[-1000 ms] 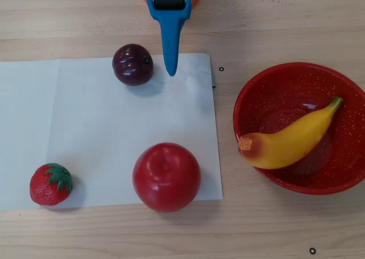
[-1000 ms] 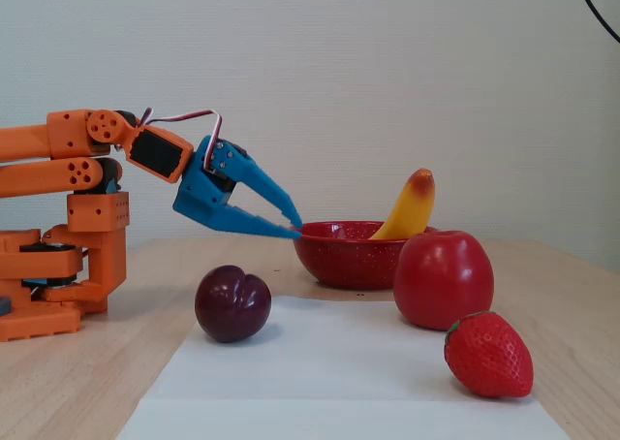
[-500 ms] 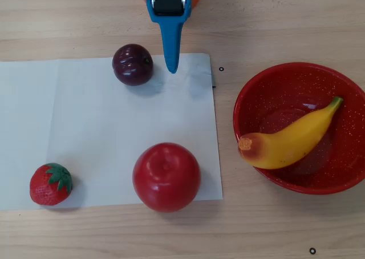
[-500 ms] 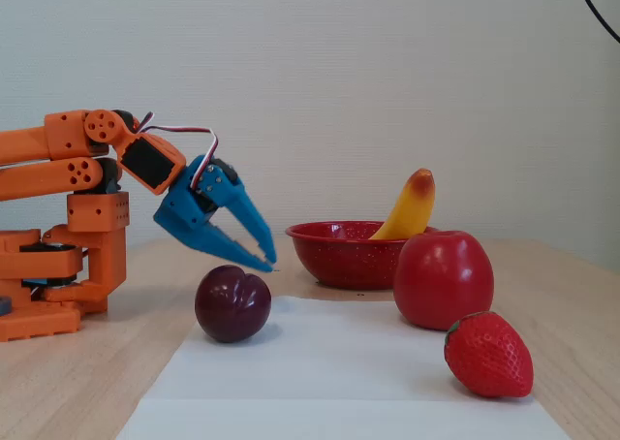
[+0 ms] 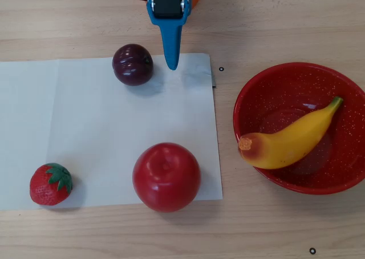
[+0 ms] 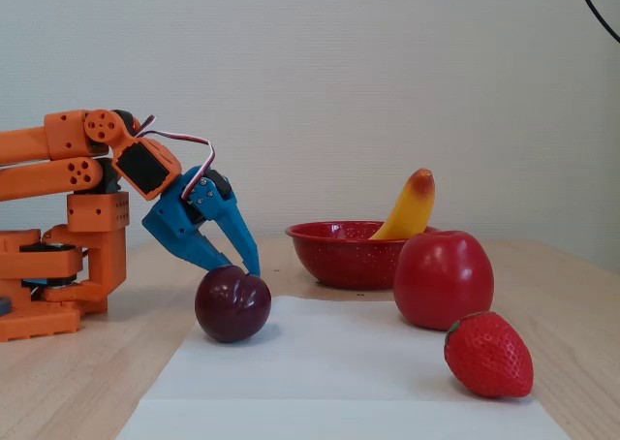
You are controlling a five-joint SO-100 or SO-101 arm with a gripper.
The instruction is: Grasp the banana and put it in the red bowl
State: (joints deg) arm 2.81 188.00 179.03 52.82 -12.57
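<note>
Although the task looks finished, the scene is worth reading from the biggest piece down. The white paper sheet (image 5: 102, 128) covers most of the wooden table (image 5: 274, 225), and the orange arm (image 6: 68, 227) sits folded back at its base in the fixed view. The red bowl (image 5: 251, 93) stands off the paper, to the right in the overhead view. The banana (image 5: 291, 139) lies inside it, its orange-brown blunt end propped on the near rim and poking slightly over it, its green stem pointing into the far side.

On the paper are a red apple (image 5: 166, 177), a dark plum (image 5: 132, 64) and a strawberry (image 5: 51, 184), well apart from one another.

The blue gripper (image 6: 250, 264) holds nothing; its fingers look slightly apart, empty, tips hanging just beside the plum in the overhead view and right above its edge in the fixed view.

My judgement of the risks: the banana rests on the rim rather than flat in the bottom, so a knock to the bowl could tip it out. The gripper tip is so near the plum that any forward or downward move could nudge the plum and send it rolling across the paper.
</note>
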